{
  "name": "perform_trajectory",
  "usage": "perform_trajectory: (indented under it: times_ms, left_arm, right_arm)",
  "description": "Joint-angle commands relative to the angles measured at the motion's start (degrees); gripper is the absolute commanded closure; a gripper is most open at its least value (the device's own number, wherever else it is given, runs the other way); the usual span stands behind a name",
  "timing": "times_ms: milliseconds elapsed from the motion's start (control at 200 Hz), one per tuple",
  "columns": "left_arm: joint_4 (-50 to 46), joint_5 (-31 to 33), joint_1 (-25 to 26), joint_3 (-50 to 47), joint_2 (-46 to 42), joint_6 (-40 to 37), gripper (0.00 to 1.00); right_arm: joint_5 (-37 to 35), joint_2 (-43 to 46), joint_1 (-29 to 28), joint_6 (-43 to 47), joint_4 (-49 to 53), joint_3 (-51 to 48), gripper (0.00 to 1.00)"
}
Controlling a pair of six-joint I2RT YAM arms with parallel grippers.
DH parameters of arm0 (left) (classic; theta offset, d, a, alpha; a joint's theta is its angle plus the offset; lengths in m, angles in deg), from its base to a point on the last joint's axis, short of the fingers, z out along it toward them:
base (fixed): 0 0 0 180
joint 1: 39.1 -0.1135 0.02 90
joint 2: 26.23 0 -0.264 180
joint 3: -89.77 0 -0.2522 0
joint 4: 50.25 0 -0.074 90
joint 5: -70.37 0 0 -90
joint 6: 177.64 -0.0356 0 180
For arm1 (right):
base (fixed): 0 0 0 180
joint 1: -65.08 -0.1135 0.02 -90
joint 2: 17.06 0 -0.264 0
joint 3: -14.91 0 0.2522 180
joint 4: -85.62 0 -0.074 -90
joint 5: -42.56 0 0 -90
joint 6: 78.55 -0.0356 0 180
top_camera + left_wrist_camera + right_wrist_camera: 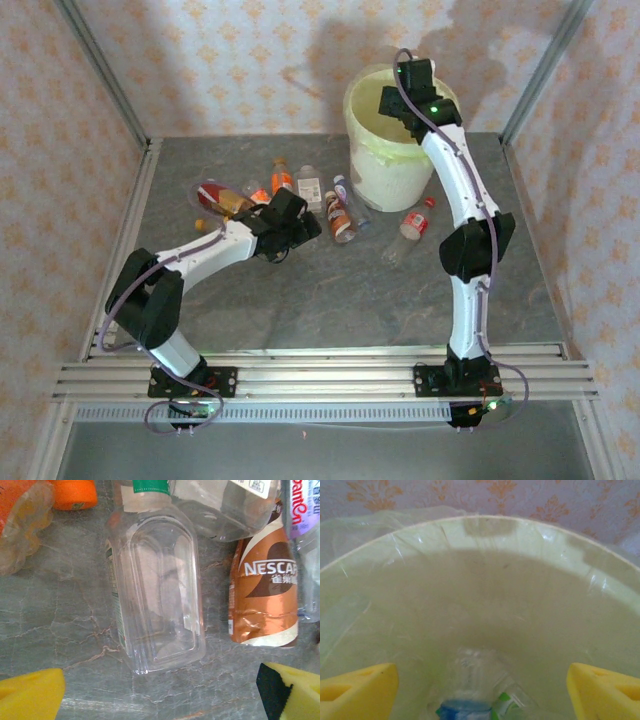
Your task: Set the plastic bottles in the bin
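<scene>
Bright, soft light; bin [485, 595] interior hazy, wall [250, 60] shadowed.

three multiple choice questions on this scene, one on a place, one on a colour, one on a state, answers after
1. Where does the right gripper hang?
A over the bin
B on the floor
C touching the left gripper

2. What colours are on the label of the Nescafe bottle?
A blue and yellow
B brown and white
C black and green

3. How does the left gripper stand?
A shut on the Nescafe bottle
B shut on nothing
C open, one finger on each side of the clear bottle lying flat

Answers:
1 A, its wrist camera looks down into the lined bin.
2 B, the left wrist view shows brown with white.
3 C, the yellow fingers sit wide apart and clear of the bottle.
</scene>
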Motion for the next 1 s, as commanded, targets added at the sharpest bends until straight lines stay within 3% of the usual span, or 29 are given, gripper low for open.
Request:
perform_trajectory:
  times_ms: [0, 460, 756, 996]
  left_arm:
    - [-4.5, 3.0, 1.4, 3.5, 1.5, -2.4, 0.00]
    - [-13.1, 10.0, 3.0, 13.9, 11.2, -5.3, 0.00]
    - [-12.6, 9.0, 3.2, 15.5, 17.8, -5.8, 0.04]
    - [-6.4, 6.7, 3.8, 13.5, 20.3, -8.5, 0.13]
  right_arm:
    - [1.0, 7.4, 0.1, 0.3, -1.9, -3.4, 0.11]
    - [9.1, 37.0, 0.1, 2.5, -23.6, -38.6, 0.00]
    - [10.8, 54.5, 0.1, -3.1, -26.3, -61.3, 0.01]
    - [5.5, 60.5, 0.2, -3.0, -22.9, -67.8, 0.01]
